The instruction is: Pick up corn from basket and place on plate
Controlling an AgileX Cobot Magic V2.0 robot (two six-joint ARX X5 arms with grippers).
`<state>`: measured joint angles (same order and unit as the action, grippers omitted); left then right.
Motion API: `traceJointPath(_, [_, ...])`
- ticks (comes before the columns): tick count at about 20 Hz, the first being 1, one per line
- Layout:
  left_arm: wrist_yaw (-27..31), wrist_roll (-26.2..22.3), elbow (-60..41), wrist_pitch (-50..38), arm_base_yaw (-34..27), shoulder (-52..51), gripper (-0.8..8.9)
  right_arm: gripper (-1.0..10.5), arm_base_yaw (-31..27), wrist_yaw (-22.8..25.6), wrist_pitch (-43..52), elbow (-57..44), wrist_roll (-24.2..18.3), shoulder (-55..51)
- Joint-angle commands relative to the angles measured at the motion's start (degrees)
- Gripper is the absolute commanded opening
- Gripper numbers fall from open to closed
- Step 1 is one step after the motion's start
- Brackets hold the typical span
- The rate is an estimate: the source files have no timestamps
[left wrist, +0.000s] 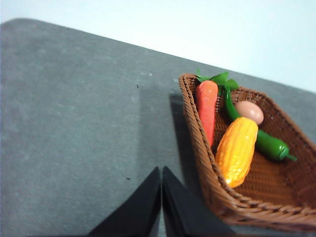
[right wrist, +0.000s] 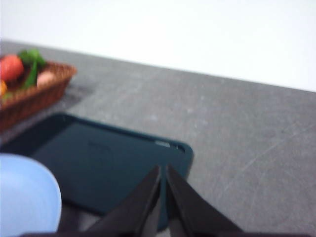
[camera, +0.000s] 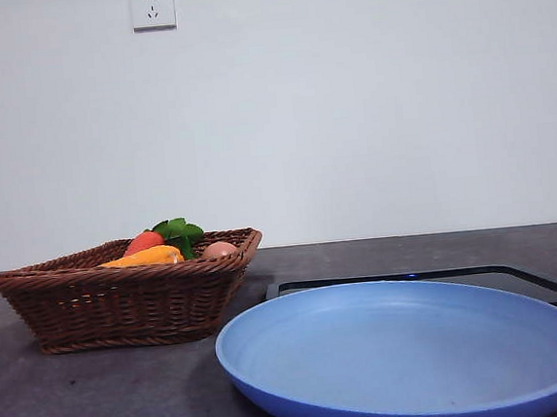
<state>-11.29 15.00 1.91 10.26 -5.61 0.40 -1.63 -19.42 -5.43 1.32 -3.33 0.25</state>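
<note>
The grey table [camera: 130, 407] fills the lower part of the front view, with the light-blue plate [camera: 409, 358] large at lower right, a black tray [camera: 519, 280] just behind it and the wicker basket [camera: 125, 290] at left. In the basket, the corn [left wrist: 237, 150] lies between a carrot [left wrist: 207, 106] and a green pepper [left wrist: 269, 144], by an egg [left wrist: 249, 112]. Both the left gripper [left wrist: 161, 173] over bare table beside the basket and the right gripper [right wrist: 163, 170] over the tray have jaws pressed together, holding nothing.

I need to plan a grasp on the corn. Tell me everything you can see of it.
The bumpy yellow-orange corn cob lies on its side inside the dark brown woven wicker basket, one tapered end near the braided rim. It looks like plastic, whole and unheld. A smooth red-orange carrot lies alongside, a beige egg sits at its far end, and a green pepper flanks it.
</note>
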Motion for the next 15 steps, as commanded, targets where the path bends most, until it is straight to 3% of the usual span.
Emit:
traceJointPath(1, [-0.1, 5.9, -0.7, 1.3, -0.2, 0.0, 0.06, 0.0, 0.0, 1.1, 1.2, -0.2, 6.6, 0.0])
traceJointPath(4, [-0.5, 9.9, -0.5, 0.3, -0.2, 0.0, 0.06, 0.0, 0.0, 3.6, 1.1, -0.2, 12.0, 0.0])
traceJointPath(11, [-5.2, 16.1, 2.3, 0.5, -0.2, 0.1, 0.06, 0.0, 0.0, 2.9, 3.2, 0.7, 24.9, 0.0])
traceJointPath(15, [-7.8, 17.6, 5.4, 0.9, -0.2, 0.4, 0.06, 0.0, 0.0, 3.5, 2.8, 3.7, 27.0, 0.0])
